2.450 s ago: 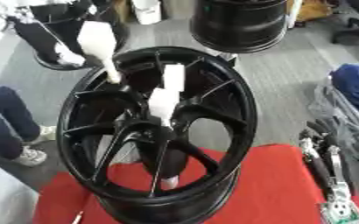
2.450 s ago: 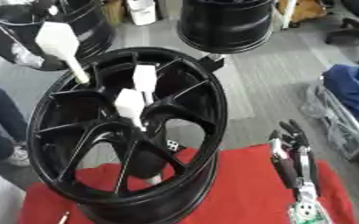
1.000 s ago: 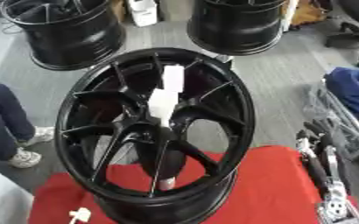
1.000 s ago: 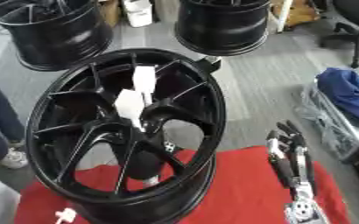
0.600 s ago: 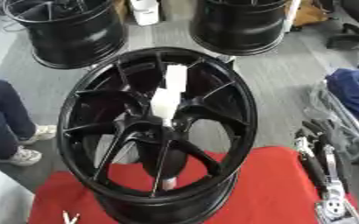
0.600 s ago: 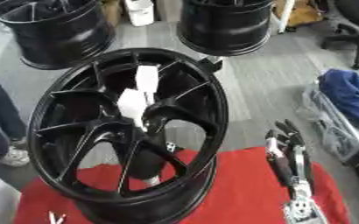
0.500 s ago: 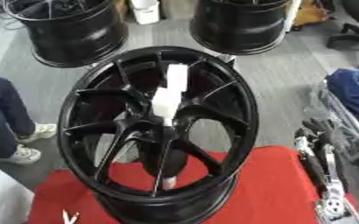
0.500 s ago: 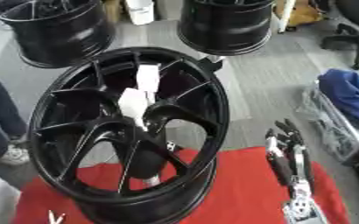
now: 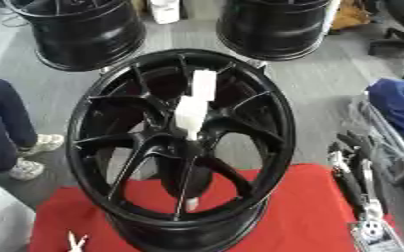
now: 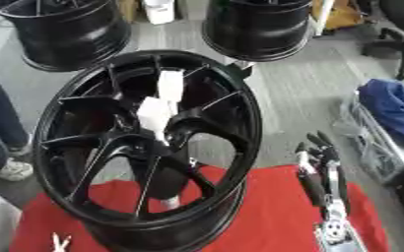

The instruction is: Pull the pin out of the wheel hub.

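The right hand rests at the lower right with its fingers straight and relaxed, holding nothing, above the red cloth beside the black wheel. The white pin sticks out of the wheel's centre. The left hand is out of view, so I cannot tell its state.

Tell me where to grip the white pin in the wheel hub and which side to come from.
Grip the white pin on its blocky upper part, which stands clear above the hub of the black wheel. Probably come from the front and above, fingers on both flat sides, since spokes crowd its lower end. The right hand rests open nearby.
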Motion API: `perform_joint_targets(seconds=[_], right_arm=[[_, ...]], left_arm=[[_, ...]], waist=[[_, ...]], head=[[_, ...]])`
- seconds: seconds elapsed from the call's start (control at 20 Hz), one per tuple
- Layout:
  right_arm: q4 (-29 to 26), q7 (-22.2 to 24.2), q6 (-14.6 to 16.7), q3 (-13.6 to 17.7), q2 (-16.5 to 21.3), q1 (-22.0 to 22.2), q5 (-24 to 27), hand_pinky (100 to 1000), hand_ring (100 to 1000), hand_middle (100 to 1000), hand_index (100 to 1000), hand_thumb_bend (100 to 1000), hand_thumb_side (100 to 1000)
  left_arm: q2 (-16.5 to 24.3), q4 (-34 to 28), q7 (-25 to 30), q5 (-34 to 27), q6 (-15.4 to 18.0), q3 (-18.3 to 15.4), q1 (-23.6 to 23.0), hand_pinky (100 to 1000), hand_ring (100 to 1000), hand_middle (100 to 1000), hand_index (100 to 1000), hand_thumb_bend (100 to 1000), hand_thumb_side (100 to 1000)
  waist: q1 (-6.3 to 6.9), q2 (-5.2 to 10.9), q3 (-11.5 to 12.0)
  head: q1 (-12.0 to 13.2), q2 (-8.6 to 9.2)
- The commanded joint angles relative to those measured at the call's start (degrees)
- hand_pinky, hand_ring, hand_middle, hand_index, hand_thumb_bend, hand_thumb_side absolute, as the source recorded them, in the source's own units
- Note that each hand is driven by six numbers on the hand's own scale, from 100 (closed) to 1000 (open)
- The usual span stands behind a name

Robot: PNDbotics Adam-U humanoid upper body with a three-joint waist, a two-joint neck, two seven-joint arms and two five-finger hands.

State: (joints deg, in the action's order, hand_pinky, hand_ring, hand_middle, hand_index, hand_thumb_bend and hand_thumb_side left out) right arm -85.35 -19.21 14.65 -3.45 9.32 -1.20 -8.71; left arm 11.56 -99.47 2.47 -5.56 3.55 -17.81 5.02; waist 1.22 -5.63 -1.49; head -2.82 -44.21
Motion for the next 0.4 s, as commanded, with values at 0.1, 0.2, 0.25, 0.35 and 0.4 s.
perform_joint_targets(seconds=[0.1,0.2,0.25,0.35,0.4], right_arm=[[-1.2,0.1,0.1,0.1,0.3,-0.6,0.3,715,787,988,855,100,699],[-1.2,0.1,0.1,0.1,0.3,-0.6,0.4,715,787,988,855,100,699],[-1.2,0.1,0.1,0.0,0.3,-0.7,0.4,715,787,988,855,100,697],[-1.3,0.1,0.2,0.0,0.3,-0.7,0.4,715,787,988,855,100,694],[-1.3,0.2,0.2,0.0,0.3,-0.7,0.4,715,787,988,855,100,697]], left_arm=[[-0.4,-0.8,0.6,0.1,-1.1,0.1,0.8,638,637,665,749,553,699],[-0.8,-0.4,0.8,0.1,-1.4,0.4,0.9,635,632,660,747,550,703],[-1.0,-0.2,1.0,0.1,-1.5,0.5,0.9,635,631,658,746,548,705],[-1.1,0.0,1.4,0.1,-1.6,0.8,0.8,634,629,655,745,546,706],[-1.2,0.1,1.5,0.1,-1.6,0.9,0.8,634,628,654,745,544,707]], waist=[[-0.17,0.41,-0.1],[-0.22,0.37,-0.1],[-0.23,0.36,-0.1],[-0.22,0.37,-0.2],[-0.22,0.34,-0.2]], head=[[0.1,0.10],[0.2,0.10],[0.3,0.10],[0.3,0.10],[0.3,0.10]])
